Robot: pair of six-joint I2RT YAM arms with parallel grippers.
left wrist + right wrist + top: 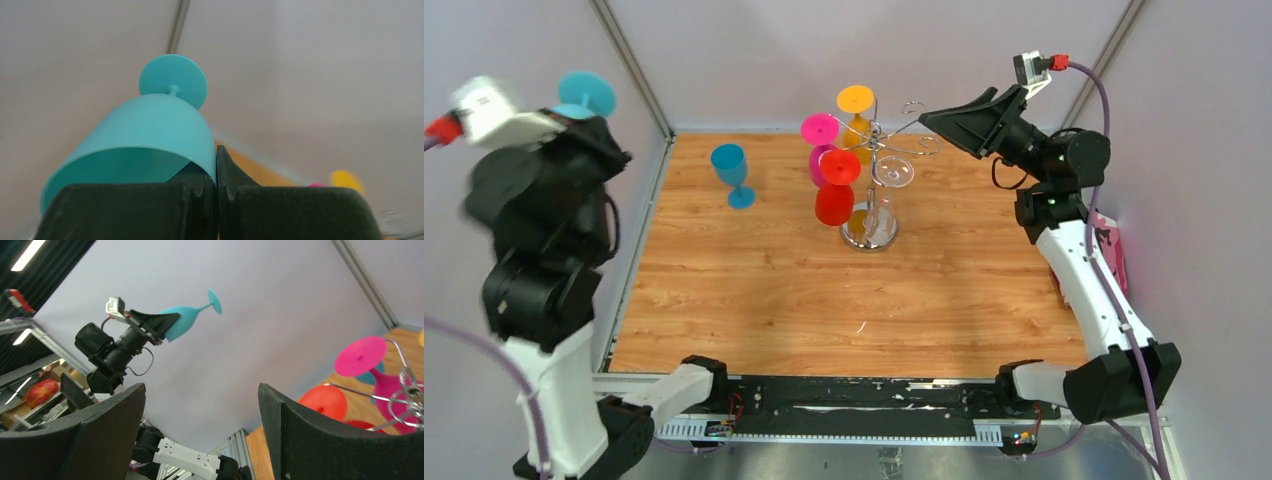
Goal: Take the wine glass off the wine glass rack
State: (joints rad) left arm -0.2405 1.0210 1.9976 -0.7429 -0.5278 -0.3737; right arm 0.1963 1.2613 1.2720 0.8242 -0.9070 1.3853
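The chrome wine glass rack (871,232) stands mid-table, its curled arms (406,401) carrying a pink glass (821,140), an orange one (856,108), a red one (835,190) and a clear one (892,172), all upside down. My left gripper (216,172) is raised high at the far left, off the rack, shut on the rim of a teal wine glass (150,132); only that glass's foot (587,93) shows from above. My right gripper (934,120) hangs open and empty just right of the rack's top. In its wrist view the fingers (102,432) are wide apart.
A second blue-teal glass (732,172) stands upright on the wooden table (824,320), left of the rack. Pale walls and metal corner posts (629,60) close in the table at the back and sides. The arm bases sit along the near edge.
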